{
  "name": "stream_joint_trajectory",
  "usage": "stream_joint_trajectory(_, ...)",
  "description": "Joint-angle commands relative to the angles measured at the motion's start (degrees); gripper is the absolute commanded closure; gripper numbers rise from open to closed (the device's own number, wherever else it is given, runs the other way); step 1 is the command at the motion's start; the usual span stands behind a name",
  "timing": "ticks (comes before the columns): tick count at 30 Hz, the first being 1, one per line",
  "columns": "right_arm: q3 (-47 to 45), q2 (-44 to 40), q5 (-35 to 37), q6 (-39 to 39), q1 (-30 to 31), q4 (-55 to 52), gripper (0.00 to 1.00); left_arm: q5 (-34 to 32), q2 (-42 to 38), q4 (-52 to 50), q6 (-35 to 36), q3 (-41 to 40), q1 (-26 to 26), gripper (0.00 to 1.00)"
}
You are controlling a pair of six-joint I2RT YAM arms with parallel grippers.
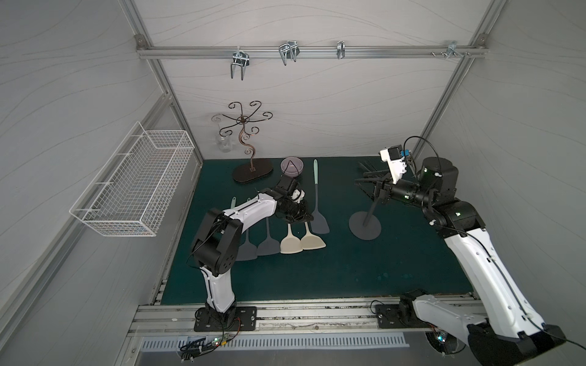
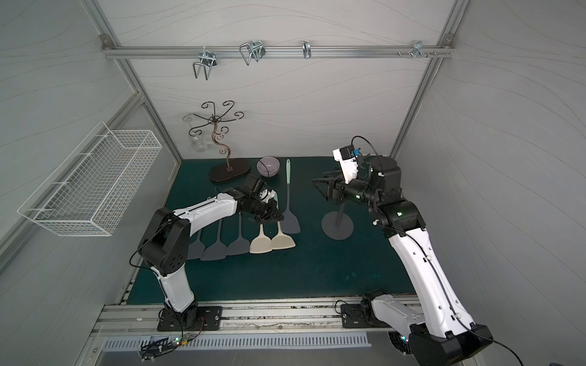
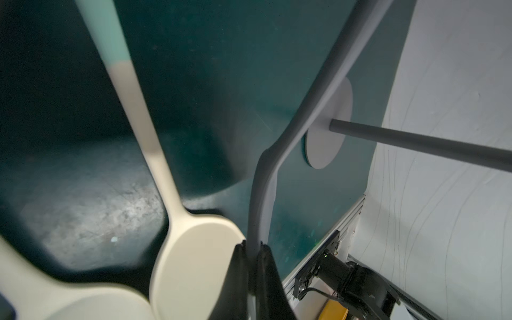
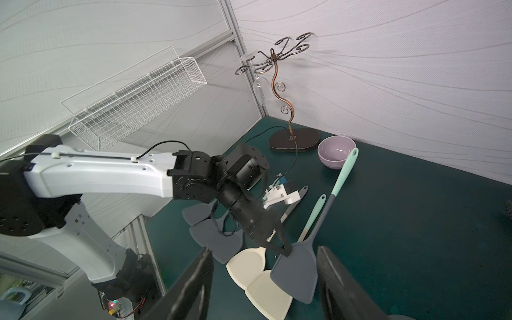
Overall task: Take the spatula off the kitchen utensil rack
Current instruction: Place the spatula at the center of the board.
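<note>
The grey spatula with a mint handle end lies off the rack, its blade beside two cream ones. My left gripper is shut on the edge of that blade near the neck, which the left wrist view shows as black fingers pinching the grey spatula. The kitchen utensil rack stands to the right, its crown partly hidden by my right wrist. My right gripper is open beside the crown, nothing between its fingers.
Two cream spatulas and several grey ones lie in a row under my left arm. A purple bowl and a brown scrolled stand sit at the back. A white wire basket hangs on the left wall.
</note>
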Motion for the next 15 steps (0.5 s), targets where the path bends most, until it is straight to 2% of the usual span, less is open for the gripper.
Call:
stream_joint_trajectory(1,-2.2,-3.3,-1.4,-0.7,0.9,5.0,0.38,-1.9,1.6,0.8,-2.4,4.4,-1.3,1.0)
stream_joint_trajectory(15,-4.3,-5.4,0.5,-0.9,1.6,6.2,0.38,0.1,5.0,11.5,-15.2,2.2,-7.3,1.0)
